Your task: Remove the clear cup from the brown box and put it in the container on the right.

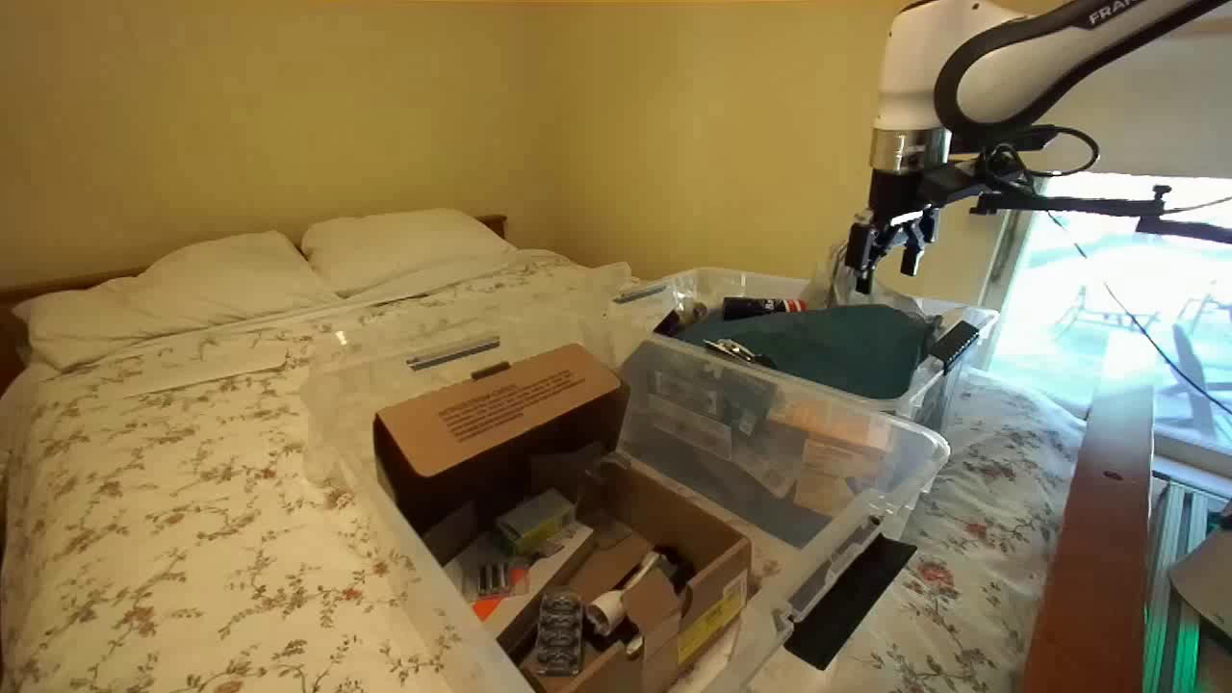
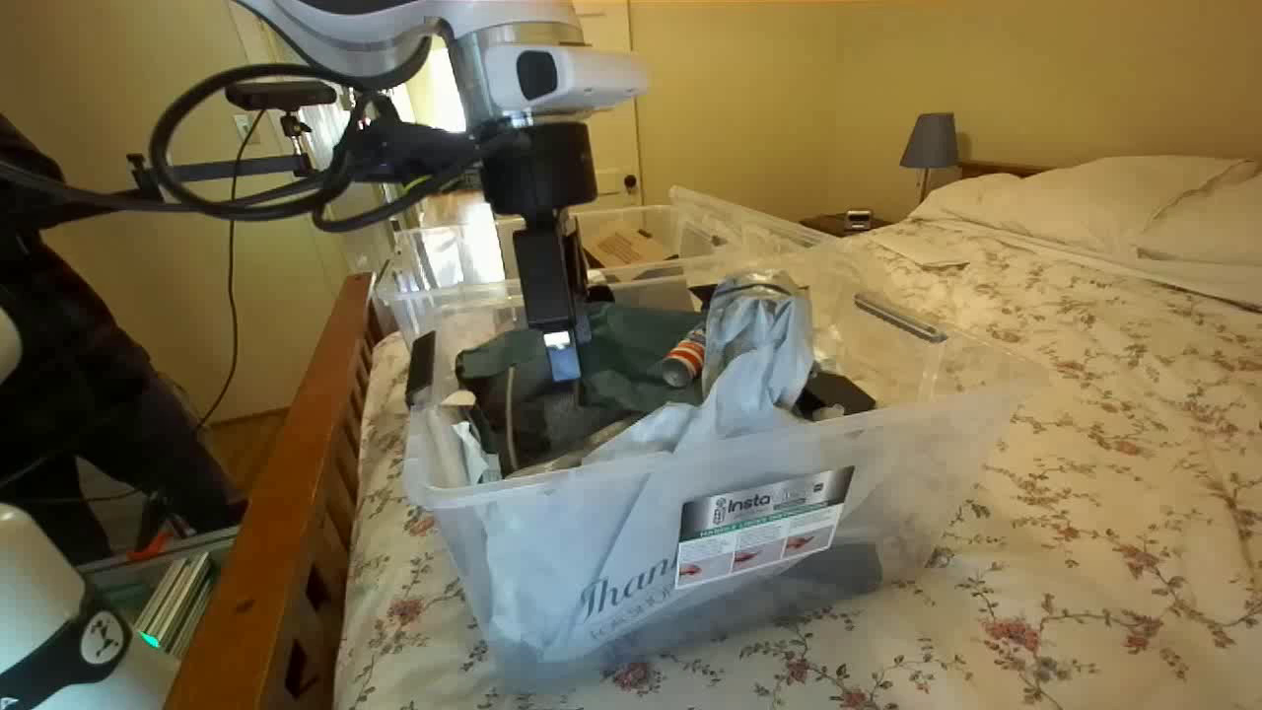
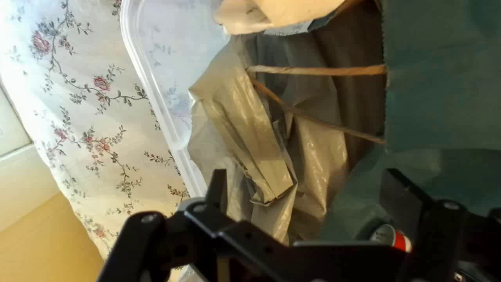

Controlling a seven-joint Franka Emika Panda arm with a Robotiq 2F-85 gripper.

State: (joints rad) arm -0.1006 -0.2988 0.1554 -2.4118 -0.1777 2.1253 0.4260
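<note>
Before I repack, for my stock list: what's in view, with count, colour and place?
brown box: one, brown, inside clear bin
clear bin: one, see-through, around brown box
container: one, see-through, beside that bin
green bag: one, dark green, in container
can: one, dark, red-banded, in container
plastic bag: one, pale grey, in container
small clutter: several, mixed colours, in brown box
bed: one, cream floral, under both bins
pillows: at least two, white, at its head
wooden rail: one, brown, along its side
lamp: one, grey, near its head
person: one, dark-clothed, past the rail
arm: one, white-and-black, over container
fingers: two, black, apart over container
</note>
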